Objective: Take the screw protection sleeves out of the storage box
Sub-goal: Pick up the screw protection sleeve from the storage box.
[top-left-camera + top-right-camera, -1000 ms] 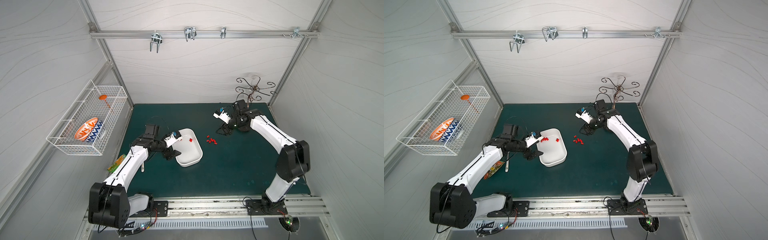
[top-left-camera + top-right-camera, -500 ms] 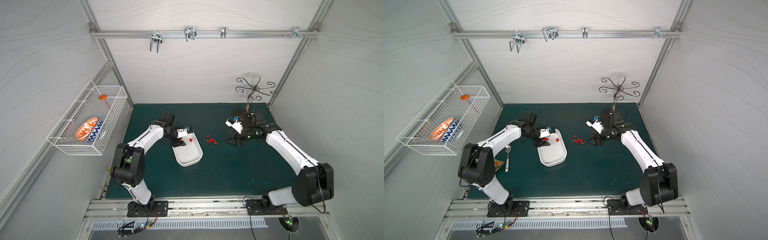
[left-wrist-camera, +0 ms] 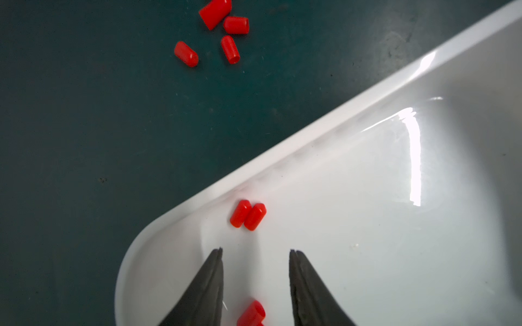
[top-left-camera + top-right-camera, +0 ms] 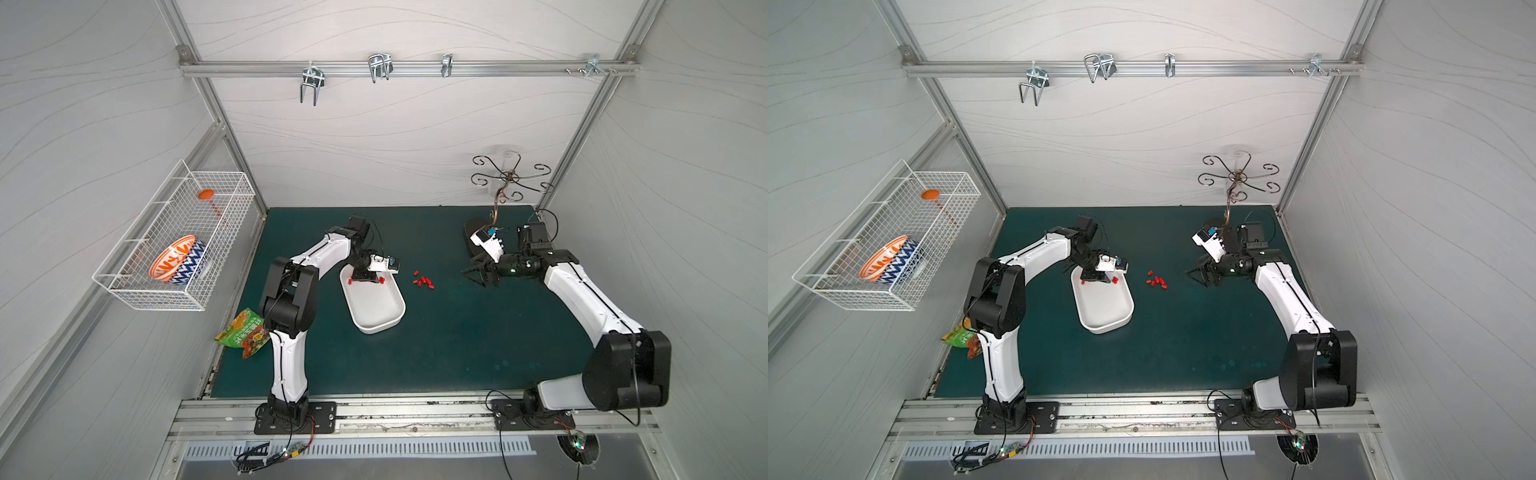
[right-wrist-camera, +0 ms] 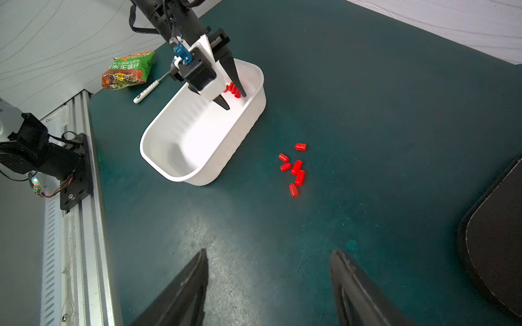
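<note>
Here, left gripper [image 3: 255, 251]: down inside the storage box [image 3: 310, 132], jaws parted, nothing pinched.
Right gripper [image 5: 269, 251]: jaws spread wide and empty, hovering over bare mat, well apart from the box.
Screw protection sleeves [image 3: 248, 216]: a touching pair lies by the box wall near a rounded corner, and another lies loose between the left fingers (at least three inside).
Sleeves outside [image 5: 296, 168]: six in a loose cluster on the mat, beside the box's long side, between the two grippers.
In the way: the left gripper's body hides part of the box's far end in both top views. In the right wrist view one of its fingers covers some of the sleeves inside.
Spoon: flat on the mat near the box, on the left arm's side.
Snack bag [image 4: 243, 332]: green and orange, at the mat's left edge beside the left arm.
Hook stand [image 4: 509, 178]: curled metal arms, back right corner; its dark base [image 5: 494, 225] sits near the right gripper.
Wire basket [image 4: 145, 295]: white, hung on the left wall, holding a patterned orange-and-blue bowl [image 4: 176, 259] and an orange-headed utensil [image 4: 205, 194].
Surface: dark green mat [image 4: 457, 353], faintly scuffed.
Room: pale wavy-grained panels in an aluminium frame; a rail [image 4: 498, 68] across the back carries metal hooks.
</note>
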`<state>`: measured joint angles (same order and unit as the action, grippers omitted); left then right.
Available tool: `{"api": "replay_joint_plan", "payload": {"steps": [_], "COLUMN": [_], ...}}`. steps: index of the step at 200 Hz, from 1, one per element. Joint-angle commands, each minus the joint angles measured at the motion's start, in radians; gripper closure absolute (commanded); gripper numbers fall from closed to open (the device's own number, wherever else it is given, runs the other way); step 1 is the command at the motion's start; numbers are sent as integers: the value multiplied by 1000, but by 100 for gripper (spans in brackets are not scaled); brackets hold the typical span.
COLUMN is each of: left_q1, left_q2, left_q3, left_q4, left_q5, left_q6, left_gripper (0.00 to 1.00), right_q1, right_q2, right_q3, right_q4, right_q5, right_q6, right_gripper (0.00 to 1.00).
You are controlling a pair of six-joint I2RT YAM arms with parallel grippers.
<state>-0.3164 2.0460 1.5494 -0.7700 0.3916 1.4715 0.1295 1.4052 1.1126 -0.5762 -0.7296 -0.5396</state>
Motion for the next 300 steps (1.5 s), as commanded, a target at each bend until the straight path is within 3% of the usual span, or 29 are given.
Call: {"api": "replay_joint_plan", "payload": {"steps": [1,48,128,184,262,300], "left_q1": [-13,-37,-45,-45,-42,-38], "left_q2": [45,109,137,110,26,22], "left_q3": [67,93,101,95,30,4], "left_q4": [-37,-22,-62,-79,-23,-24], "left_q5": [-10,-43,-87,-94,-15,-22], "left_q6": [43,47,64,54,-17,29], "left_gripper": [59,61,75,67,60,65], "right_q1": [-7,-7,-6,-4,4,6], "right_q2": [3,24,42,61,68,67], "right_q3": [-2,-1,1,7,15,15], "right_q4": [2,-7,-10,-16,-26,-27], "right_q5": [-43,-27,-31,-40,-45,-46], "right_q6": [15,1,-2,2,-6,-9], "right_gripper": [29,29,29,29,29,29]}}
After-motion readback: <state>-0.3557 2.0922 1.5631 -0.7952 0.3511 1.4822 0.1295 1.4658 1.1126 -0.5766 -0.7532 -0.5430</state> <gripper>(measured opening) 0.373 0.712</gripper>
